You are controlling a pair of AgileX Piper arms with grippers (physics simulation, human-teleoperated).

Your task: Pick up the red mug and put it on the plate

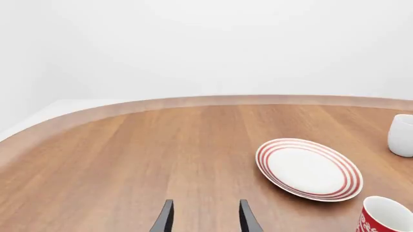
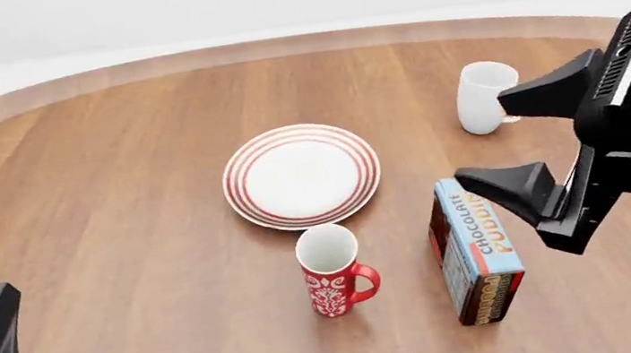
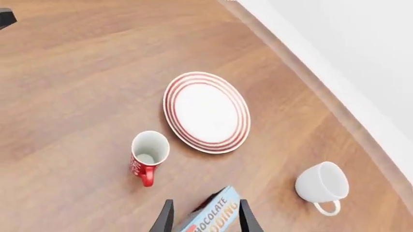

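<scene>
the right gripper's (image 2: 506, 142) fingers (image 2: 507, 185) are spread wide above the chocolate pudding box (image 2: 476, 250), holding nothing. the left gripper's (image 1: 204, 217) fingers are also apart and empty. the red mug (image 2: 331, 271) stands upright on the table (image 2: 115, 210), just in front of the plate (image 2: 301, 175), handle toward the box. a white mug (image 2: 484, 96) sits well apart.

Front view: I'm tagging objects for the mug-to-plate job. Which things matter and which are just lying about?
Belong to the job:
red mug, upright on the table
plate, bare, just beyond the mug

Just lying about:
white mug
chocolate pudding box, right of the red mug
</scene>
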